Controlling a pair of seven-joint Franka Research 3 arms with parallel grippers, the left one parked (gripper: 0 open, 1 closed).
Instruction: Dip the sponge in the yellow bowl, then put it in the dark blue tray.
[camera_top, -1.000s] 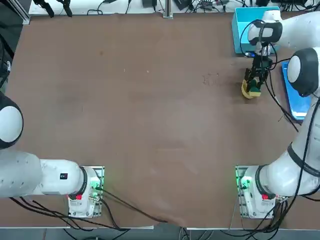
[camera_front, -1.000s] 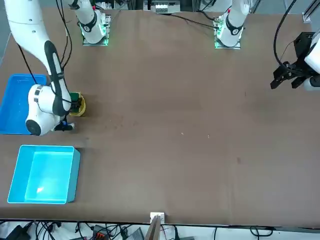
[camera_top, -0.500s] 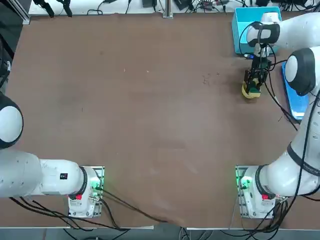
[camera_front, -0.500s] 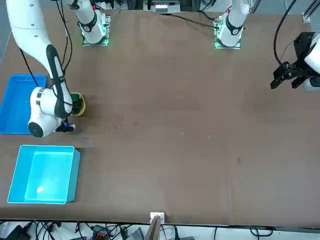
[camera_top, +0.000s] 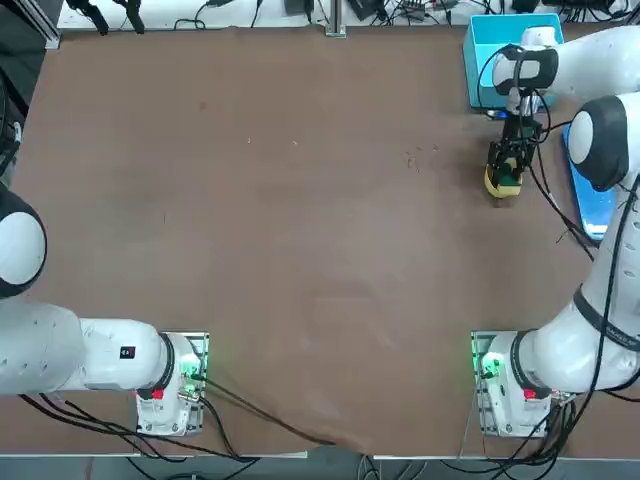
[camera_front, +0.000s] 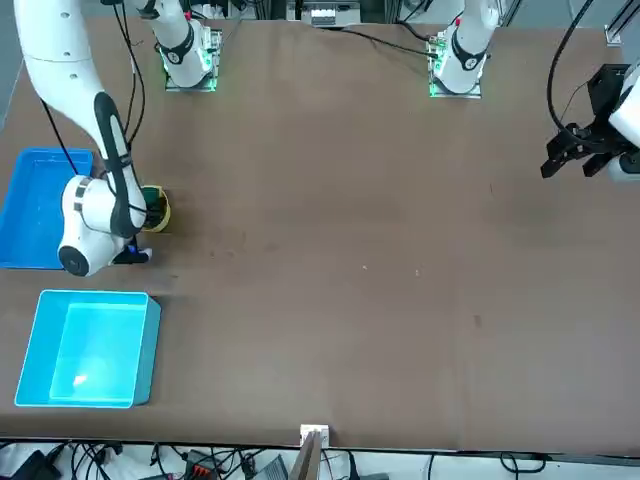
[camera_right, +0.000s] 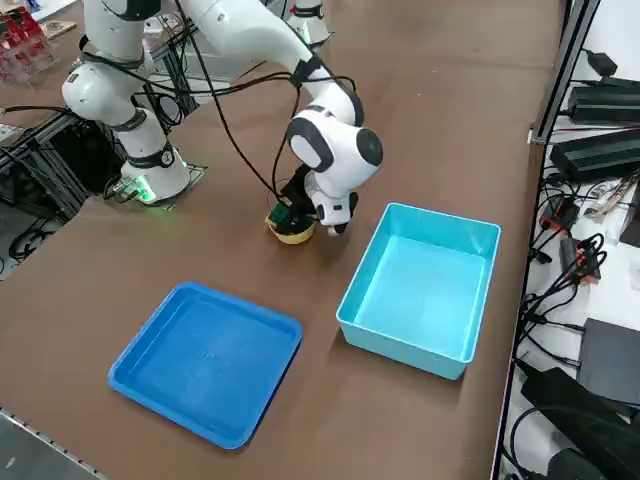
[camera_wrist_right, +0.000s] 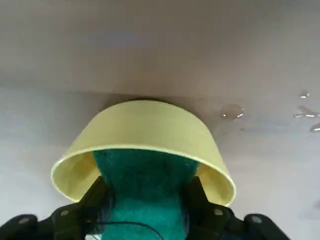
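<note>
Evidently, the right gripper (camera_wrist_right: 144, 210) was clamped on the small rectangular sponge with the dark green scouring face (camera_wrist_right: 142, 185), its two fingers (camera_wrist_right: 97, 200) pressed against the block's sides, and the sponge's leading end had entered the small round plain yellow bowl (camera_wrist_right: 145, 132). Compared with a second before, the overhead view showed the gripper (camera_top: 505, 166), sponge (camera_top: 508, 180) and bowl almost unchanged. The side view confirmed the sponge (camera_right: 284, 216) low inside the bowl (camera_right: 292, 234), under the wrist. The dip was judged under way or nearly complete; whether the sponge touched the bowl's floor could not be told. A few droplets (camera_wrist_right: 231, 111) lay on the brown table (camera_top: 300, 200) just beside the bowl. The shallow dark blue rectangular tray with a raised rim (camera_right: 205, 362) stood empty, near the bowl on the robot's right, beside the deeper light cyan bin (camera_right: 420, 290). The transfer remained outstanding.
</note>
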